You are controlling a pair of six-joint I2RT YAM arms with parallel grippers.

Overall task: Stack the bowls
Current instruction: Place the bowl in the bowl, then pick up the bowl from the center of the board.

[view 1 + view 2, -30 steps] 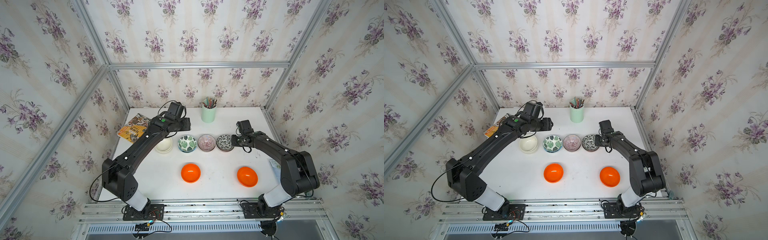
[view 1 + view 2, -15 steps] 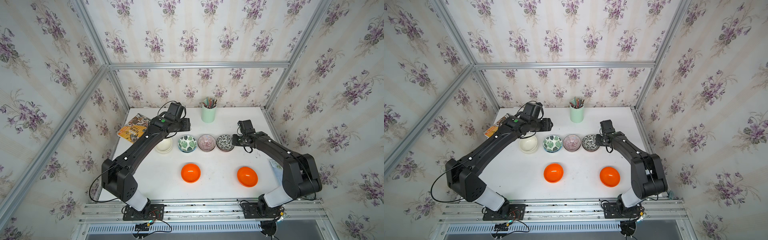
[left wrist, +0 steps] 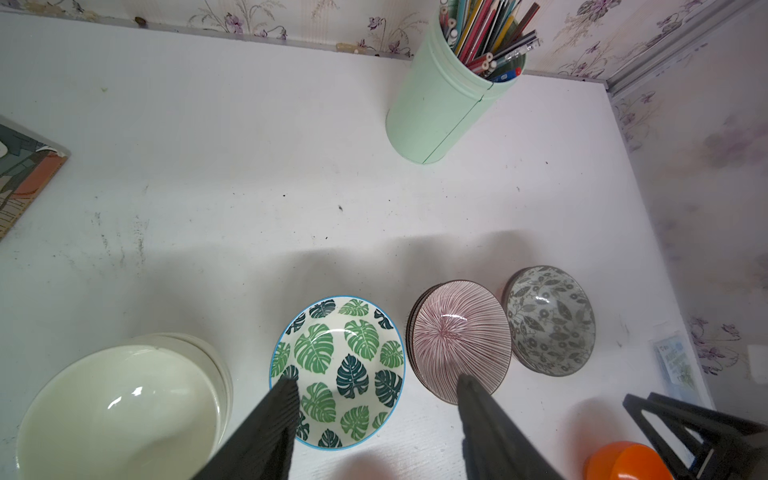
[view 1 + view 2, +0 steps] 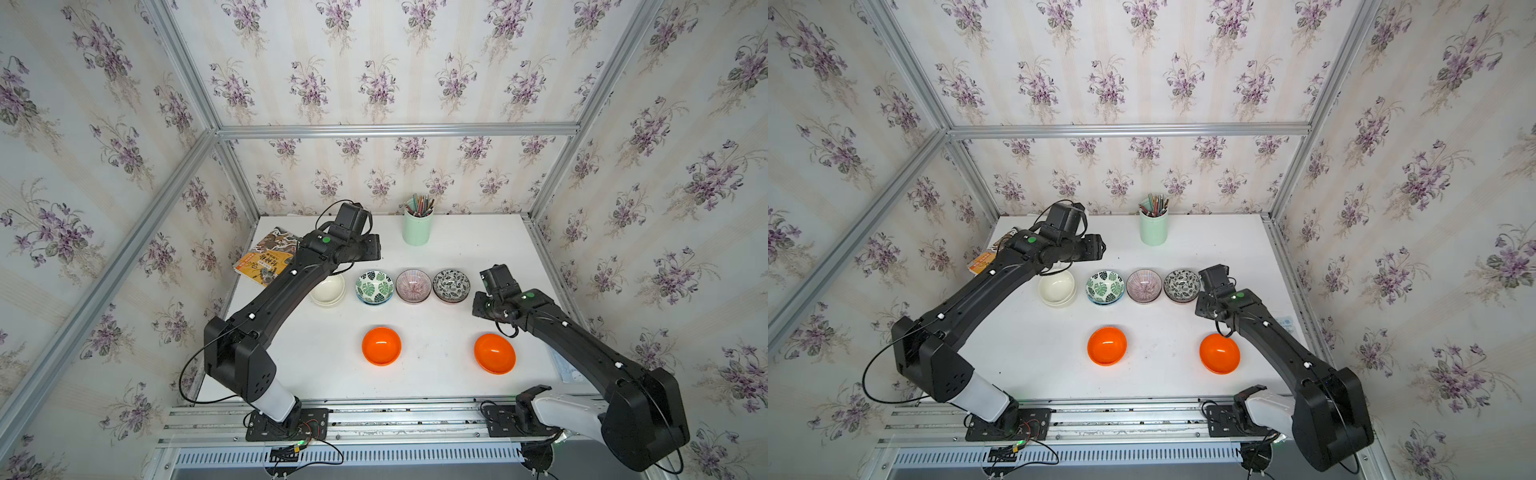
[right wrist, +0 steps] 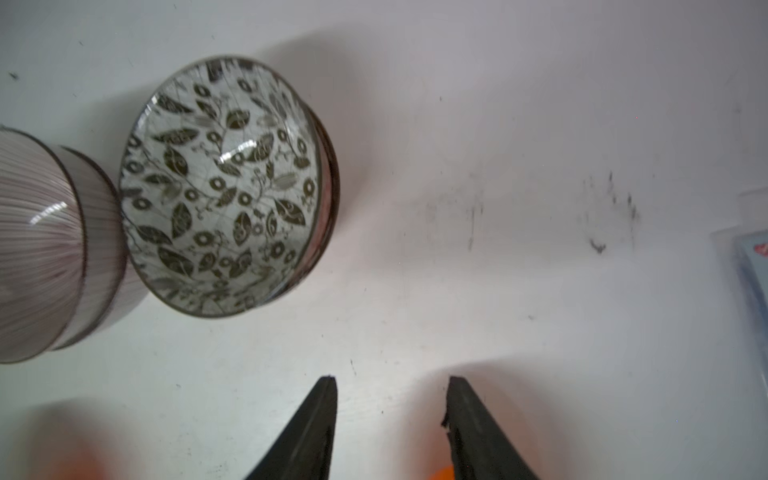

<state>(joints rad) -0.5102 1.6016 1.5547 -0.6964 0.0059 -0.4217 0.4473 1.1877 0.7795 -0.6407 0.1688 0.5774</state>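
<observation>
Pincers both spread, both empty. Left pincer [image 3: 376, 384] raised over the row, with the leaf bowl [image 3: 328, 345] framed in the gap between its fingers. Cream bowls [image 3: 120, 415], a nested pair, just outside one finger. Striped bowls [image 3: 459, 336], also nested, at the other fingertip. Mint pencil cup [image 3: 436, 112] well ahead of the tips, upright on the white table [image 4: 457, 249]. Book [image 4: 268, 257] off to the cream side, near the table edge.

Right pincer [image 5: 390, 380] low over bare tabletop, touching nothing. Floral bowls [image 5: 224, 187], one inside the other, ahead of its tips and off to one side, apart from the fingers and just beside the striped pair. Orange bowl [image 4: 494, 354] close behind the fingers, by the wrist. Second orange bowl [image 4: 381, 345] well apart from both pincers, alone, unstacked, between the two arms.
</observation>
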